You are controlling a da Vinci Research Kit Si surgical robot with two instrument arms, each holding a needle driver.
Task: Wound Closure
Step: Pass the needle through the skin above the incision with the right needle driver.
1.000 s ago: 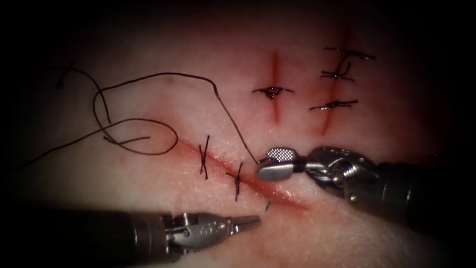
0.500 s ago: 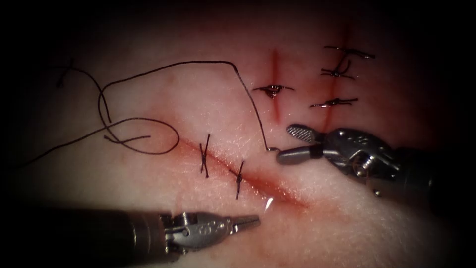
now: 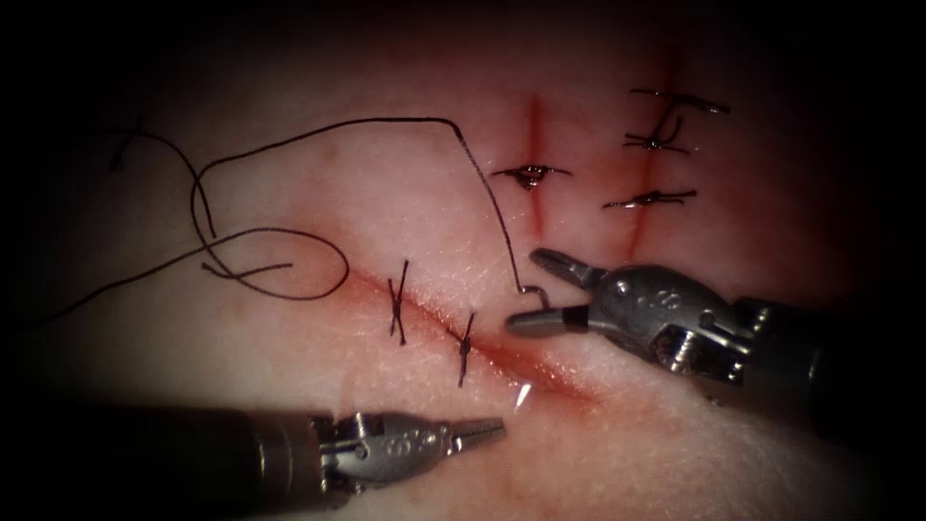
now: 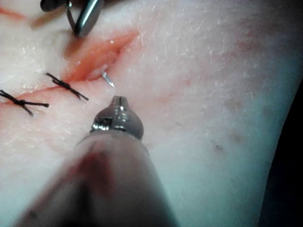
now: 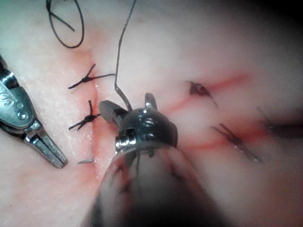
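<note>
Left arm's steel needle driver (image 3: 492, 426), bottom centre: jaws clenched, empty, unmoved since the earlier frames. Curved steel needle (image 3: 523, 394) sits in the pale pork tissue (image 3: 289, 338), its tip poking out just beside the red cut (image 3: 540, 371). Right arm's steel needle driver (image 3: 529, 291) has rolled; jaws spread, released around needle's tail end. Black thread (image 3: 318, 138) loops to upper left, unchanged since half a second ago.

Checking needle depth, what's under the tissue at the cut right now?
The needle runs through the tissue: its tip pokes out beside the cut, near the left tool; the tail with thread sits between the right tool's open jaws. Its middle is buried.
</note>
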